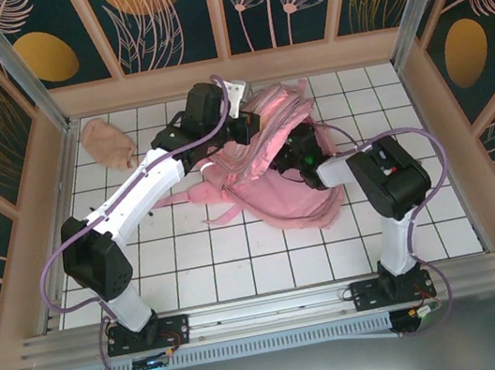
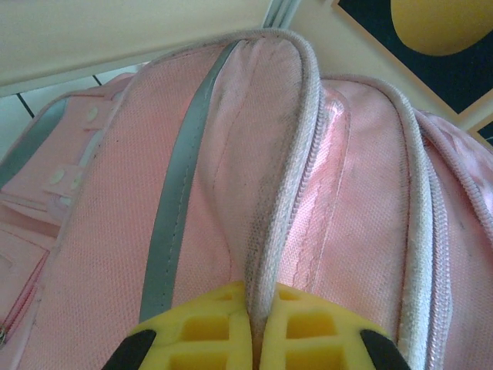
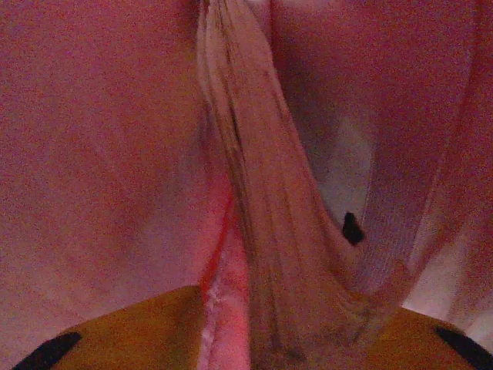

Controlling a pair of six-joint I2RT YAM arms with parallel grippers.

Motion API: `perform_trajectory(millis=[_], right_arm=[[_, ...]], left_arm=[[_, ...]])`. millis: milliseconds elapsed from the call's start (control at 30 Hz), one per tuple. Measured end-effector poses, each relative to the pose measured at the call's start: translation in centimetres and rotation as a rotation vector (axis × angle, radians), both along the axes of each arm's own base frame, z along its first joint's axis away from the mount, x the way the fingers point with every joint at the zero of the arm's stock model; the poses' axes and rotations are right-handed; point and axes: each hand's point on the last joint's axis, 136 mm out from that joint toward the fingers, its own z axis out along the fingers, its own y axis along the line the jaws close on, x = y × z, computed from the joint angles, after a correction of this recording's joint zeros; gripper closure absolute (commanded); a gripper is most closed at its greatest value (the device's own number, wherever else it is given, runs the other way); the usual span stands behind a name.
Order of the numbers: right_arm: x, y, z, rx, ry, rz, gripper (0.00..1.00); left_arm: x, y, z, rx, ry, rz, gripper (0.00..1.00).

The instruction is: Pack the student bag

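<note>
The pink student bag (image 1: 278, 194) lies in the middle of the white tiled table, straps trailing to its left. My left gripper (image 1: 252, 127) is at the bag's far top, and in the left wrist view that gripper (image 2: 256, 331) is shut on the pale zip edge (image 2: 286, 193) of the bag (image 2: 362, 200), which stands up between the yellow fingers (image 2: 200, 331). My right gripper (image 1: 297, 153) reaches into the bag from the right. In the right wrist view, dim pink bag lining (image 3: 92, 154) surrounds the gripper (image 3: 300, 339), whose jaws stand apart with a ribbed fold (image 3: 262, 193) between them.
A small peach cloth pouch (image 1: 107, 142) lies at the table's far left corner. Wooden walls (image 1: 229, 72) close in the table at the back and both sides. Bare tiles (image 1: 241, 262) stretch between the bag and the arm bases.
</note>
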Motion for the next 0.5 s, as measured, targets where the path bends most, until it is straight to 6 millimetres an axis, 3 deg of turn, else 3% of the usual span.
perform_trajectory(millis=[233,367,500], right_arm=[[-0.8,-2.7,-0.1,-0.051,0.008,0.017,0.40],[-1.6,-5.1,1.4,-0.097,0.018,0.010,0.35],[-3.6,-6.0,3.7,-0.114,0.007,0.035,0.34]], left_arm=[[-0.6,0.6,-0.8,0.044,-0.027,-0.013,1.00],[-0.6,0.8,-1.4,0.068,-0.037,-0.015,1.00],[-0.3,0.9,-1.4,0.075,-0.050,-0.004,1.00]])
